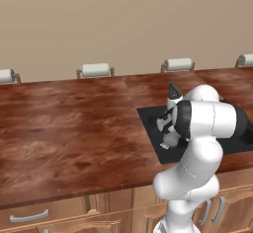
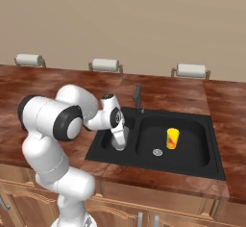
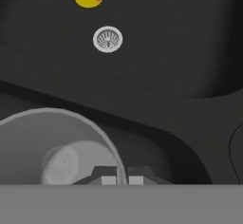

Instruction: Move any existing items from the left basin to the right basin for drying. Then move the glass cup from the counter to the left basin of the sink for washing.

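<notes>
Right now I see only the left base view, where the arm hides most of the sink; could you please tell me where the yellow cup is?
Observer: The yellow cup stands upright in the right basin, next to the drain.
Operator: Thank you. Is the gripper holding anything?
Observer: Yes. In the hand view the gripper is shut on the wall of the glass cup, with one finger inside the rim and one outside.
Operator: Is that cup at the left basin?
Observer: In the right base view it sits low in the left basin. I cannot tell whether it touches the bottom.
</notes>
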### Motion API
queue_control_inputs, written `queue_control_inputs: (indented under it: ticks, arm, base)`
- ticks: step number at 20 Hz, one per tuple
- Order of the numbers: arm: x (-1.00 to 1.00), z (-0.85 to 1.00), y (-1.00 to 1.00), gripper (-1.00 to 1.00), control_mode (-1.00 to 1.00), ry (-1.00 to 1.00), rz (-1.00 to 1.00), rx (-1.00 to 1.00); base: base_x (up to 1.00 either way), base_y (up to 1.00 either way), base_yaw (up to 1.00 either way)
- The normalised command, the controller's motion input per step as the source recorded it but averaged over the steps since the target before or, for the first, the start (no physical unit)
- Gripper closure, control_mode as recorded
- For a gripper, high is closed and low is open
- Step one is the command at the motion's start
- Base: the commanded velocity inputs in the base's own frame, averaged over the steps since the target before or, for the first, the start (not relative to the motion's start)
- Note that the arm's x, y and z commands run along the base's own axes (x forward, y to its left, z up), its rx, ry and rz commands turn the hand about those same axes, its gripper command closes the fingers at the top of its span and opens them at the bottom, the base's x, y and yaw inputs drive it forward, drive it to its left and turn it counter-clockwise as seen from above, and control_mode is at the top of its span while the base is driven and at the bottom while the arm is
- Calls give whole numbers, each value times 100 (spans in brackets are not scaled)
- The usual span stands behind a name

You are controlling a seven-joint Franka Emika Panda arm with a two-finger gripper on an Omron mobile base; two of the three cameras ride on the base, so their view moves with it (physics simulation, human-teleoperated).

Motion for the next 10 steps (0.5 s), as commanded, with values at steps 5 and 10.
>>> queue_control_inputs:
  ticks: [5,10]
  arm:
    - [5,-35,0,100,-100,0,0,0]
    - [0,-26,0,100,-100,0,0,0]
  base:
    - [0,0,0]
    - [0,0,0]
